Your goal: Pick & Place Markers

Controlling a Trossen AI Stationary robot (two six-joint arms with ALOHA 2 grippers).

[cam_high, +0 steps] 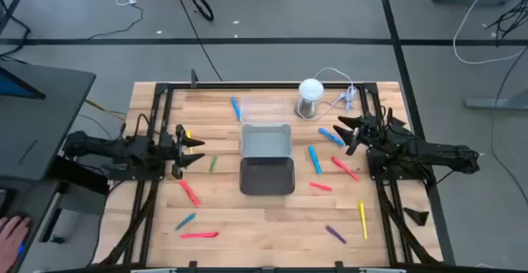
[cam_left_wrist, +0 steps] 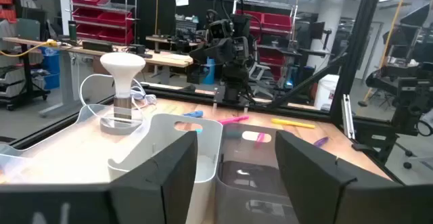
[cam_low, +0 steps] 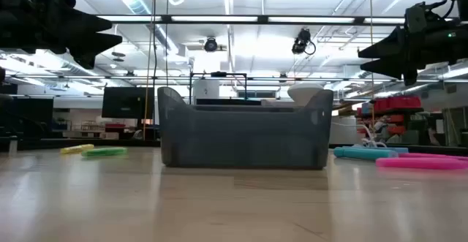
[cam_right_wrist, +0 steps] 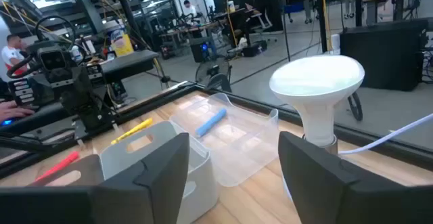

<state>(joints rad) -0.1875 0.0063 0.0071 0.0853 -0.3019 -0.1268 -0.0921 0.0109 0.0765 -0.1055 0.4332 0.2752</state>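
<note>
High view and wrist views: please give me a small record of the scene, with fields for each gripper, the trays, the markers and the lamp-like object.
left gripper: open, empty, raised at the table's left side
right gripper: open, empty, raised at the table's right side
trays: light grey tray and dark grey tray, adjacent at the centre; no marker visible inside
markers: scattered on the wood, for example a blue marker and a yellow marker
white-domed cylinder: upright, near the far edge
</note>
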